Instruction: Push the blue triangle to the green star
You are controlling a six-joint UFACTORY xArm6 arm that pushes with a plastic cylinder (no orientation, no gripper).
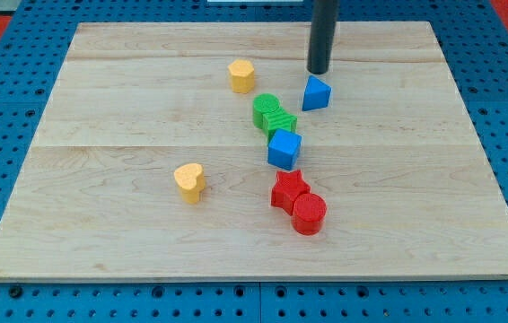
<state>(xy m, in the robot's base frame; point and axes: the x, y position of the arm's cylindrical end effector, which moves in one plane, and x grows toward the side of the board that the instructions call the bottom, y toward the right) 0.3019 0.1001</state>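
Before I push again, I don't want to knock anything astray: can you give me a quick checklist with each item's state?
1. My tip in view: ok.
2. Tip next to the blue triangle, just above it: ok.
3. Tip touching triangle: cannot tell.
4. Green star lies lower left of triangle, nothing between them: ok.
5. Tip on the side away from the star: not ok, more above than right.
6. Blue cube touching the star: not ok, may shift.

Dark rod enters from view's top, near vertical, slight lean. My tip (318,72) down at board height, right of centre, in upper part of view. Arm above rod out of frame.
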